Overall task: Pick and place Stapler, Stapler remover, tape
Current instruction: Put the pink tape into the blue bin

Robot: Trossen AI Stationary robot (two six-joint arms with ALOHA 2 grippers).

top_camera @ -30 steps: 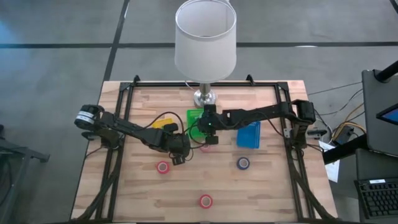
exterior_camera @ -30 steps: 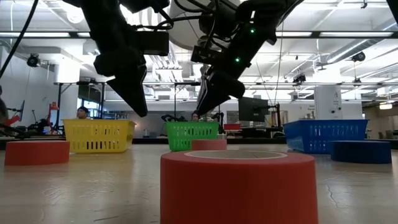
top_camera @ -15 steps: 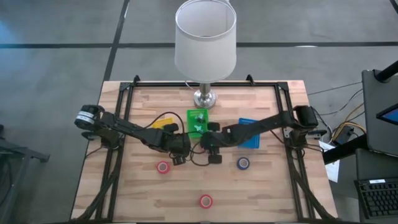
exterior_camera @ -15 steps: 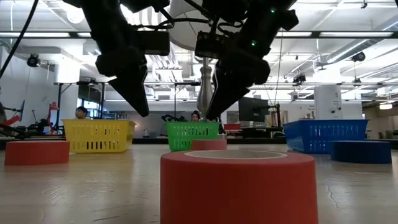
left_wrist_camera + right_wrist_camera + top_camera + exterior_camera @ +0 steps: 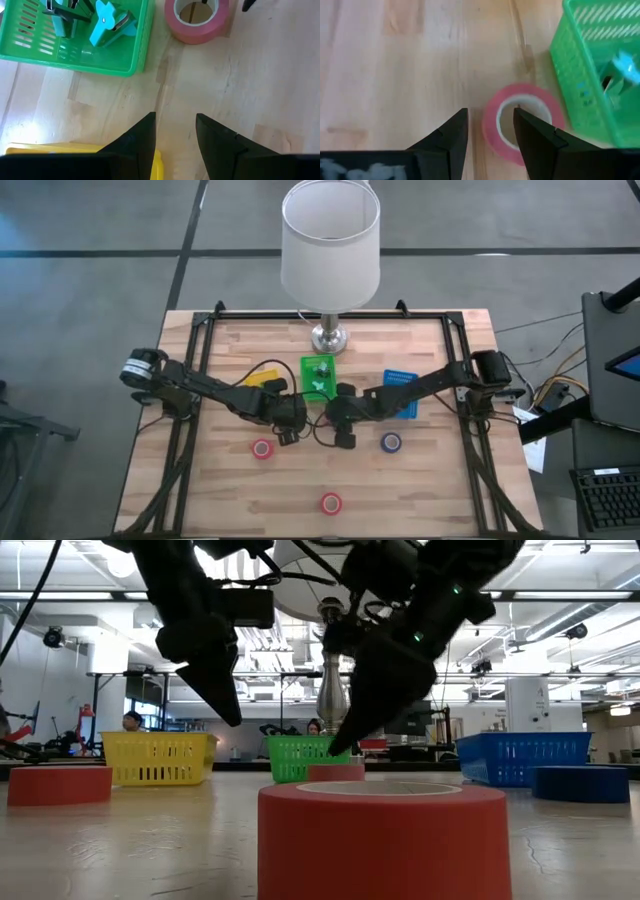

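High view: we see the right gripper (image 5: 340,432) at table centre, just in front of the green basket (image 5: 318,376), and the left gripper (image 5: 285,427) close beside it on the left. The nearest pink tape roll lies under the right arm here and does not show. Other rolls are well apart: a red tape roll (image 5: 262,448) near the left gripper, a blue tape roll (image 5: 391,442) to the right, a second red tape roll (image 5: 331,503) toward the front edge. The blue basket (image 5: 400,394) and yellow basket (image 5: 262,379) flank the green one.

Low view: we see both grippers hanging above the table, clear of it.

Left wrist view: the left fingers (image 5: 142,136) stand apart over bare wood, holding nothing. The pink tape roll (image 5: 197,19) lies flat ahead, just beside the green basket wall.

Right wrist view: the right fingers (image 5: 449,136) stand apart, empty. The pink roll (image 5: 522,128) lies flat, partly behind one finger and offset toward the basket. We judge the right arm nearer; it needs a small shift toward the basket, where room is tight; the opposite side is open wood.
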